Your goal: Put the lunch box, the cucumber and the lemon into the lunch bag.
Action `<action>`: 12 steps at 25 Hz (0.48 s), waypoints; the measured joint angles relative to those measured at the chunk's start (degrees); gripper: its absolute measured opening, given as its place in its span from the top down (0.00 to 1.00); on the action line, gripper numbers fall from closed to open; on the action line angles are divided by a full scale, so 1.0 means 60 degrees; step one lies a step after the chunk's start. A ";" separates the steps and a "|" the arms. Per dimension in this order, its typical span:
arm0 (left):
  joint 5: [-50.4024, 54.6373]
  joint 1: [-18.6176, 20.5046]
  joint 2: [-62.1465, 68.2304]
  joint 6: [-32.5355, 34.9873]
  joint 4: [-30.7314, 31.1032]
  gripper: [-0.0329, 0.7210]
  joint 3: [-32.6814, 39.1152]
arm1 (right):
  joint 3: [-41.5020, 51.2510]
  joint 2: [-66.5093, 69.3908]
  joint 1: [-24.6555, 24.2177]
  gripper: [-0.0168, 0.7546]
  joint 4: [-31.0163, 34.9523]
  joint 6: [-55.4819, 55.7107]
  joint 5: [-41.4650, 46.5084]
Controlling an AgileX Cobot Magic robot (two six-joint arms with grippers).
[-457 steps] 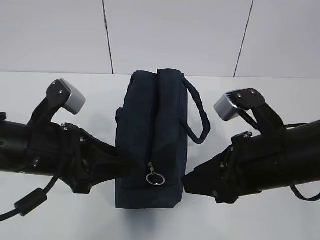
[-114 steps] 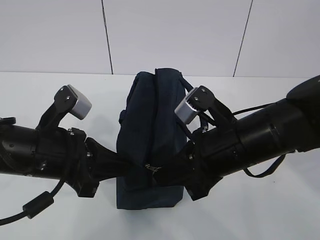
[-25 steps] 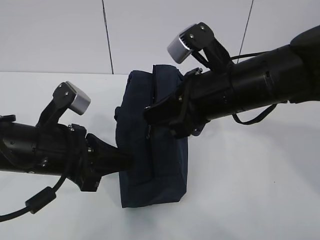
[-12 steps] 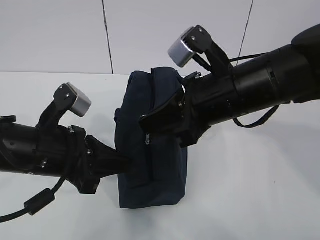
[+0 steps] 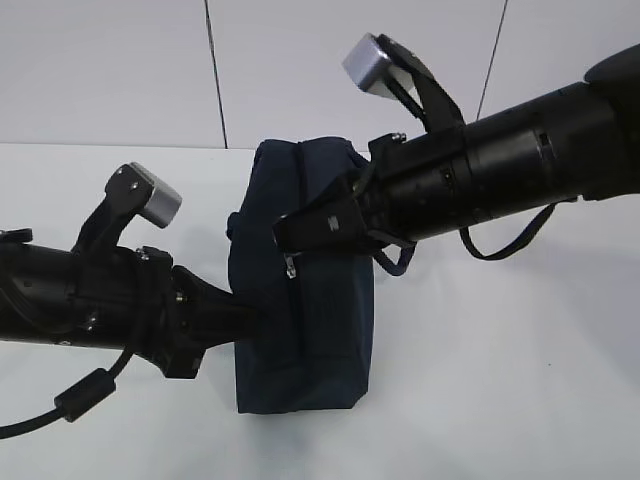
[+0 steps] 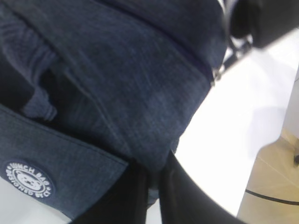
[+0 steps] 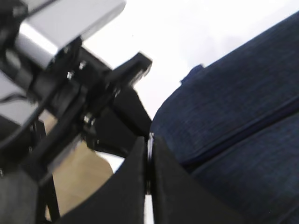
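Compared with half a second ago, we see the right arm reaching a little further left over the lunch bag [image 5: 305,300], wrist higher. From outside, the right gripper [image 5: 290,232] sits at the zipper line, and the left gripper [image 5: 255,318] presses the bag's left side on the table [image 5: 500,380].

Left wrist: we see closed fingers [image 6: 135,191] pinching navy fabric.

Right wrist: fingers [image 7: 140,172] closed at the bag's edge; what they pinch, we cannot tell.

Bright, even light is falling from above; shadows are staying soft, and both wrist views are looking fairly sharp.
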 joint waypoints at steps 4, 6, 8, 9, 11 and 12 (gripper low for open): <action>-0.0040 0.0000 0.0000 0.0000 -0.0058 0.94 0.0000 | 0.0000 0.0293 0.0000 0.95 0.0966 0.1509 -0.0199; -0.0149 0.0000 0.0000 0.0000 -0.0058 0.94 0.0000 | -0.0032 0.0620 0.0000 0.95 0.1331 0.1978 -0.0159; -0.0189 0.0000 0.0000 0.0000 -0.0058 0.94 0.0000 | -0.0062 0.0916 0.0000 0.95 0.1752 0.2171 -0.0138; -0.0197 0.0000 0.0000 0.0000 -0.0058 0.94 0.0000 | -0.0060 0.1048 0.0000 0.95 0.2027 0.2238 -0.0138; -0.0280 0.0000 0.0000 0.0000 -0.0058 0.94 0.0000 | -0.0067 0.1221 0.0000 0.95 0.2464 0.2277 -0.0138; -0.0349 0.0000 0.0000 0.0000 -0.0058 0.94 0.0000 | -0.0082 0.1272 0.0000 0.95 0.2580 0.2298 -0.0156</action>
